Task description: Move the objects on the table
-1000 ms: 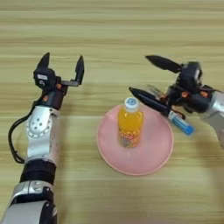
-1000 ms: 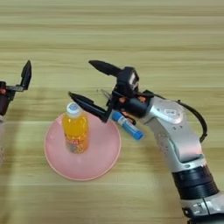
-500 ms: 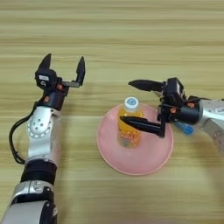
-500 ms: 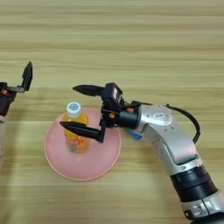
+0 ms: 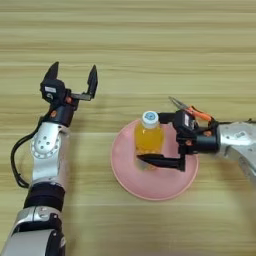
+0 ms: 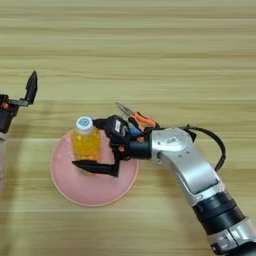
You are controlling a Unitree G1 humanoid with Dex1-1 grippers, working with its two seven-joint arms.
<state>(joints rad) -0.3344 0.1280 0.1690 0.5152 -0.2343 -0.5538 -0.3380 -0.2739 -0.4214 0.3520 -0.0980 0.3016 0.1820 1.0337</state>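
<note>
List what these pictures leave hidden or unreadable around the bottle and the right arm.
- The right gripper brackets the bottle; its far jaw is hidden behind the bottle in both views, so contact is unclear.
- The bottle's label is mostly covered by the near jaw and cannot be read.
- The pliers show only tips and orange handles past the wrist.
- The tube is covered by the arm.
- The plate is partly covered by the gripper.

Light-brown wooden table (image 5: pixel 150 45), straight grain stripes
</note>
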